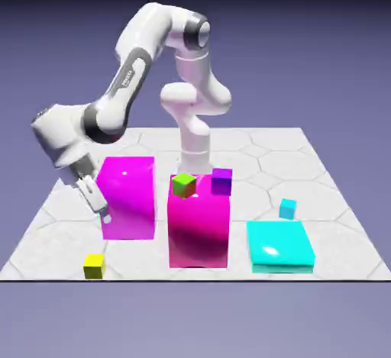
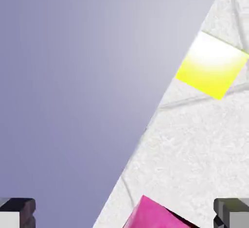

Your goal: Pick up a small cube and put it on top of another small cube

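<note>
Reaching for the yellow cube (image 1: 94, 266) appears to be the step in hand. The fingers (image 1: 101, 214) are spread wide, with nothing held, beside the left-hand magenta block (image 1: 128, 198). The cube is seen at the counter's (image 1: 46, 262) near edge, in the exterior view's left. Centring over it, then lowering, is called for next.
</note>
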`<control>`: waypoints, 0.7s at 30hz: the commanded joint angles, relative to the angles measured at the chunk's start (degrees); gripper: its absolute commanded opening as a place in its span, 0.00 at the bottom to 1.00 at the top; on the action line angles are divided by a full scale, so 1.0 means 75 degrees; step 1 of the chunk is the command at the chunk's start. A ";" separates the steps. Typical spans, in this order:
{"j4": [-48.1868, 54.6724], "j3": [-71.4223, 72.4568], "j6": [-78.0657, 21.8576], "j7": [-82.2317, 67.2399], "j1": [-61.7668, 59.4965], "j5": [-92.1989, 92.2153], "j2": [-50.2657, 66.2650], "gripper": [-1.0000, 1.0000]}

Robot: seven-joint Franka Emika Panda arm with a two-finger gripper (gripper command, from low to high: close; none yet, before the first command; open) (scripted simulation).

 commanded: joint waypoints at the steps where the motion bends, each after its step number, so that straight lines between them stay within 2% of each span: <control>1: 0.0260 -0.0110 -0.0297 0.0074 -0.0060 0.0193 0.0277 0.50; 21: 0.5450 -0.2317 -0.6230 0.1553 -0.1257 0.4051 0.5814 0.50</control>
